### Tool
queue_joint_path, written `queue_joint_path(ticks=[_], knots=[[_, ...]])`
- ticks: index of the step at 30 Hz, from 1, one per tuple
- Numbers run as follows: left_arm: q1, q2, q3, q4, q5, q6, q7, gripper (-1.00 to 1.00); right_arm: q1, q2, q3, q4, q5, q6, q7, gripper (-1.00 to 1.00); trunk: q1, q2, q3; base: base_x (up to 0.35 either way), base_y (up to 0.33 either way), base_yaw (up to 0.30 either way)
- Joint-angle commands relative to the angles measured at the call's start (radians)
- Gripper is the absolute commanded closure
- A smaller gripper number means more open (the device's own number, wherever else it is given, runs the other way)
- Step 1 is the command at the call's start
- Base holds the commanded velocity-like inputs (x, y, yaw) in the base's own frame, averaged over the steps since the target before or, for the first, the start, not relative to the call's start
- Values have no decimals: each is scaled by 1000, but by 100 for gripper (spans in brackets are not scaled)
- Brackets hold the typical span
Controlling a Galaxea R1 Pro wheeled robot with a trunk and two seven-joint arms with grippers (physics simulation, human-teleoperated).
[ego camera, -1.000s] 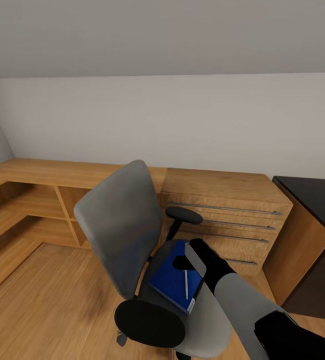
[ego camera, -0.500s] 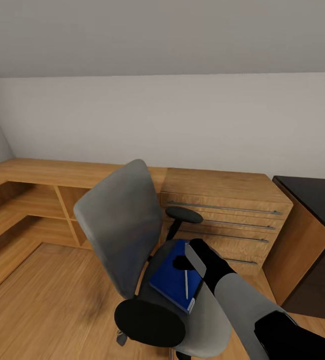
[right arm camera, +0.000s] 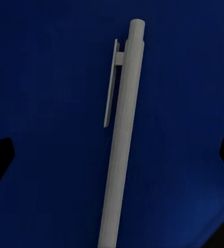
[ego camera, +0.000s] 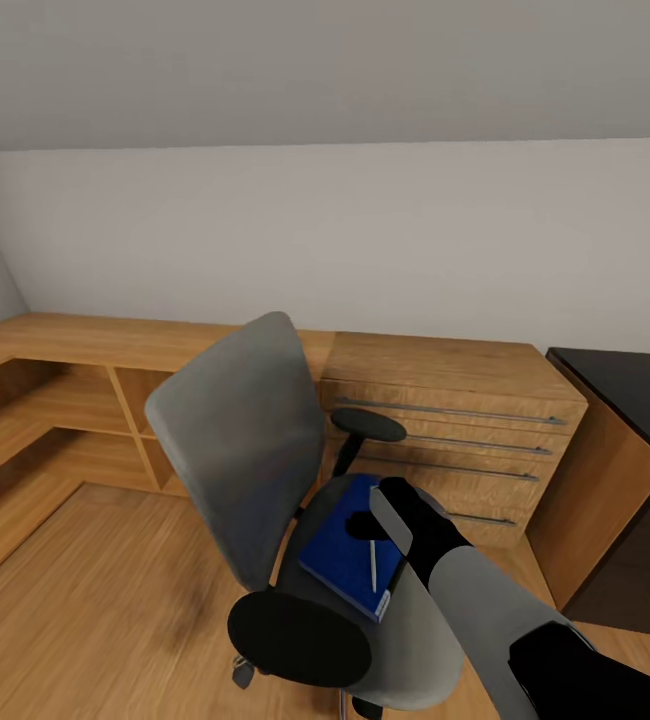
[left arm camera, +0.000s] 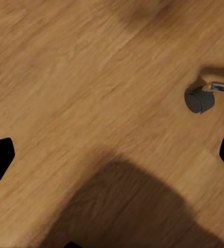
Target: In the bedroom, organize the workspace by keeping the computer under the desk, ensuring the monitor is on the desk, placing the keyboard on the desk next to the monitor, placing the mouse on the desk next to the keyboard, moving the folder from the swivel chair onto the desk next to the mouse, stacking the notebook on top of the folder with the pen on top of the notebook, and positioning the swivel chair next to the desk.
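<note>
One slim pen [right arm camera: 121, 139] lies on the blue folder [ego camera: 343, 545] on the chair [ego camera: 265, 480] seat; the right pincer [ego camera: 390, 525], seemingly spread apart above it, may roll it off.

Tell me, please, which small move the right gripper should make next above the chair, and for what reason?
Probably lower the right gripper straight down and close on the pen. The pen lies loose on the blue folder on the swivel chair seat, and the right wrist view shows it centred between the open fingertips. Lifting the folder first would likely roll the pen off.
</note>
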State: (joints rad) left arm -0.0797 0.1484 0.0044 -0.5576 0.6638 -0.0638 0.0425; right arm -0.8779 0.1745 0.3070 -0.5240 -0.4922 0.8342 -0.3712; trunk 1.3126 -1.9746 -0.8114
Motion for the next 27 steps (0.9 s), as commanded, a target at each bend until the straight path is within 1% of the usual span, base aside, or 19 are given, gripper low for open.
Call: queue_joint_path(ticks=[1,13,19,27], knots=[[0,0,-3,-1,8,-2,4,-100,-1,0,3,-1,-9,2,-9,-100,0,0,-1,0,0,0],[0,1,-3,-1,8,-2,4,-100,-1,0,3,-1,-9,2,-9,-100,0,0,-1,0,0,0],[0,2,-3,-1,8,-3,4,-100,-1,0,3,-1,-9,2,-9,-100,23,-42,-20,0,0,0],[0,2,-3,-1,8,-2,4,-100,-1,0,3,-1,-9,2,-9,-100,23,-42,-20,0,0,0]])
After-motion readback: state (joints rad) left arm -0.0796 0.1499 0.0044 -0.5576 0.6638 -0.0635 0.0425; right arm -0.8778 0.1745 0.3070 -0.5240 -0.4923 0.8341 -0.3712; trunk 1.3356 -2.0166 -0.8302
